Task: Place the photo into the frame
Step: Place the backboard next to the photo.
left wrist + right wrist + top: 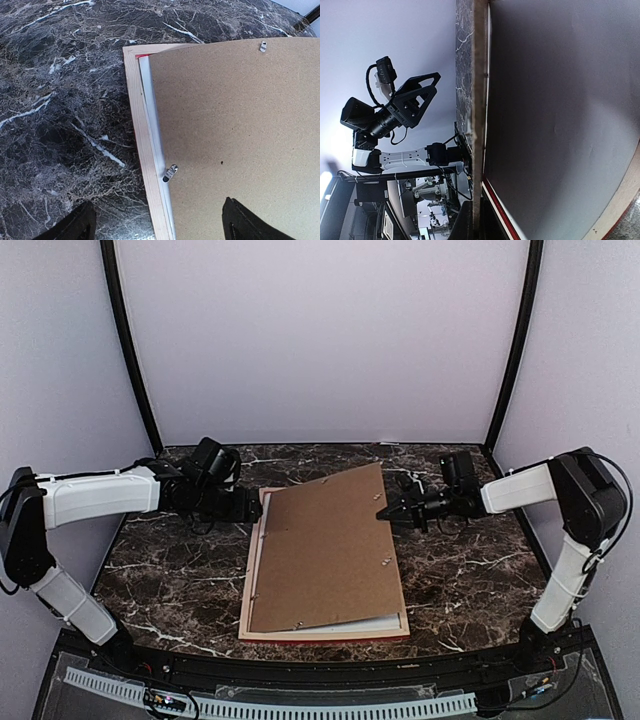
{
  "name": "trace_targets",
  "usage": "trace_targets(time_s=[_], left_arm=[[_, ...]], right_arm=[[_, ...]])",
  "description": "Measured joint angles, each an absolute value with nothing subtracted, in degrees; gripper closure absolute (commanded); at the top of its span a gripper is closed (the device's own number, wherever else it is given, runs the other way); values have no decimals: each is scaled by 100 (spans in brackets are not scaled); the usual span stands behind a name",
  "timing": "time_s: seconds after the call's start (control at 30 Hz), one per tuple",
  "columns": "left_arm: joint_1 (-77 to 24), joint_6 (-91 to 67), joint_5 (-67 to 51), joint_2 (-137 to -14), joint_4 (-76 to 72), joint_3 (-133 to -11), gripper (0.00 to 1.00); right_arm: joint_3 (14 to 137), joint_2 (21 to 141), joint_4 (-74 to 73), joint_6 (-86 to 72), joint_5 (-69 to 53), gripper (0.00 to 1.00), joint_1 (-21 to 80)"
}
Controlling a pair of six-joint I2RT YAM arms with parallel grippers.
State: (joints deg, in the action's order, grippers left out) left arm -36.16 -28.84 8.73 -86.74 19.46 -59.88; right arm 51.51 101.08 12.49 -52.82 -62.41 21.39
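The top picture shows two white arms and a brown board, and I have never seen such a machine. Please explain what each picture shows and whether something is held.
These are two robot arms with two-finger grippers. The top view looks down from above and behind them; the other two come from cameras on their wrists. On the marble table lies the frame, face down, with a brown backing board crooked on it and a white sheet showing underneath. The left gripper hangs open over the frame's far left corner, holding nothing. The right gripper is shut, apparently pinching the board's right edge.
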Motion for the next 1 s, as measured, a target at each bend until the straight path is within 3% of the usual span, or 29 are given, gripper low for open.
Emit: trace_targets(time_s=[1.0], left_arm=[[-3616,-2877,344,-8842,1809,-5937,10]], right_arm=[[5673,10777,926,-4781,-6427,100,2139]])
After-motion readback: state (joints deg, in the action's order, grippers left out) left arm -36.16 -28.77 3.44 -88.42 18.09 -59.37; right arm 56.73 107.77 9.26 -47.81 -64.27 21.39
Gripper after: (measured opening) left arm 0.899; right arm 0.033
